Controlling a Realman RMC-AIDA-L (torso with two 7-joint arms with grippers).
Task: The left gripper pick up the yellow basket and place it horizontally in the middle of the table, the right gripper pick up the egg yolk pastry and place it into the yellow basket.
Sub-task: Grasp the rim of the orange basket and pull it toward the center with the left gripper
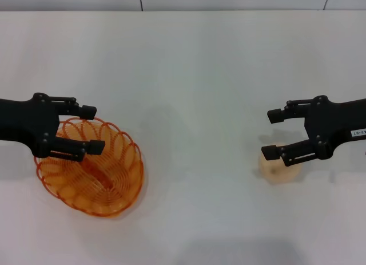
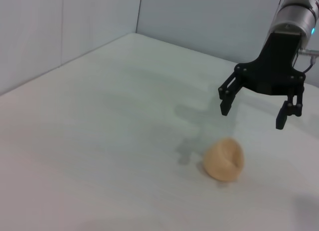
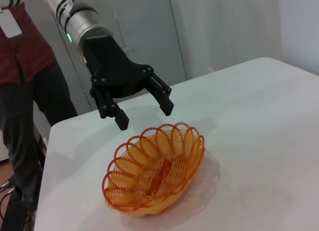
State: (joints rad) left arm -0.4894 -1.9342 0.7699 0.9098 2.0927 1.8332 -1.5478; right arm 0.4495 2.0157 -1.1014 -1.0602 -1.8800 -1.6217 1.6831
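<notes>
Yellow basket (image 1: pixel 91 169) sits on the desk (image 1: pixel 194 76) directly under your left pincer (image 1: pixel 90 129), which hangs released above its rim; lower squarely and pinch one wire loop. Right pincer (image 1: pixel 273 133), also released, hovers over the egg yolk pastry (image 1: pixel 278 167).

Oval orange-yellow wire basket (image 1: pixel 90 167) (image 3: pixel 155 167) with looped scalloped rim, upright and empty, resting on the white table (image 1: pixel 194 93) toward the left side, long axis slanted. Small round cream-yellow egg yolk pastry (image 1: pixel 279 165) (image 2: pixel 224 159), smooth, sitting on the tabletop well apart, toward the right.
</notes>
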